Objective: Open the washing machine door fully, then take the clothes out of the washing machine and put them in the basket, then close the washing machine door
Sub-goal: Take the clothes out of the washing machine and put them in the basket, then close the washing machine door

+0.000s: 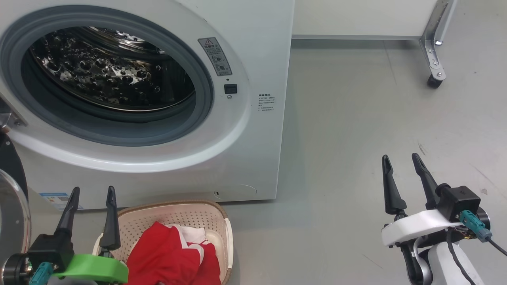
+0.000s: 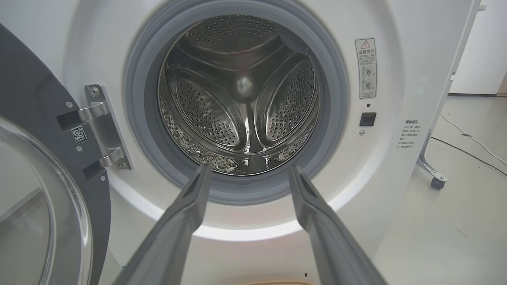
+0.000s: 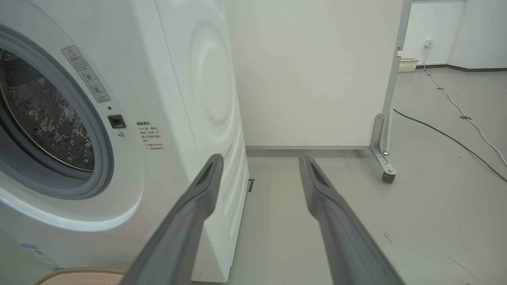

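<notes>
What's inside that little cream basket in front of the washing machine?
Crumpled red garments with white trim lie in the cream perforated plastic basket. Anything beneath them is covered.

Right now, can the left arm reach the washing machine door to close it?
Probably yes. The washing machine door hangs open just left of the left pincer, which is open and holds nothing. Nothing stands between them; the basket sits on the pincer's other side.

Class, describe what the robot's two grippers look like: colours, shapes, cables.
The left gripper has two long, dark, tapering fingers on a green bracket. The right gripper has matching fingers on a white bracket, with a black box, a teal plug and a black cable.
</notes>
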Controlling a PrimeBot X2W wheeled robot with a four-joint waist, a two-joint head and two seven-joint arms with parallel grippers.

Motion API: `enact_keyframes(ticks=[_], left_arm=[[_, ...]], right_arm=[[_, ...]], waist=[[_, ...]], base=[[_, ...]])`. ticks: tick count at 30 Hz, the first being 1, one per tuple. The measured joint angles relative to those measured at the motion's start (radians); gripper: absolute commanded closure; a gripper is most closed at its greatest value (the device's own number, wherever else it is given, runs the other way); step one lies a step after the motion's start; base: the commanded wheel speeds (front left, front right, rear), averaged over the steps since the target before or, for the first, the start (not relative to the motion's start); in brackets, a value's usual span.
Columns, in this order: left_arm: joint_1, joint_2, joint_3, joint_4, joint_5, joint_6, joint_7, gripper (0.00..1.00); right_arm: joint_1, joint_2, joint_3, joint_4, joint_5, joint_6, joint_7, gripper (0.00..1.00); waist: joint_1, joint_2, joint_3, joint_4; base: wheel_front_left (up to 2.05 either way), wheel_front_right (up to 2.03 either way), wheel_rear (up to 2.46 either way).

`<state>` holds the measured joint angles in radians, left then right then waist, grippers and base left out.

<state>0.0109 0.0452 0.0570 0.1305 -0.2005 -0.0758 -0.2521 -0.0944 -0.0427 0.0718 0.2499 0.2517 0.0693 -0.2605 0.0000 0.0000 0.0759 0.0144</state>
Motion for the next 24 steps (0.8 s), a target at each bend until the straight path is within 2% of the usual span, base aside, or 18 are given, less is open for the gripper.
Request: enact_keyframes(ticks=[12, 24], left_arm=[[0.013, -0.001, -0.003, -0.010, 0.001, 0.001, 0.000, 0.00], [0.014, -0.001, -0.012, -0.011, 0.000, 0.010, 0.000, 0.00]], right_arm=[[0.000, 0.000, -0.001, -0.002, 0.002, 0.000, 0.000, 0.00], [0.000, 0.001, -0.006, -0.003, 0.002, -0.002, 0.000, 0.00]], waist=[[0.0000, 0.0000, 0.002, 0.006], [0.0000, 0.0000, 0.009, 0.012]], base=[[-0.73, 0.73, 0.00], [-1.19, 1.19, 0.00]])
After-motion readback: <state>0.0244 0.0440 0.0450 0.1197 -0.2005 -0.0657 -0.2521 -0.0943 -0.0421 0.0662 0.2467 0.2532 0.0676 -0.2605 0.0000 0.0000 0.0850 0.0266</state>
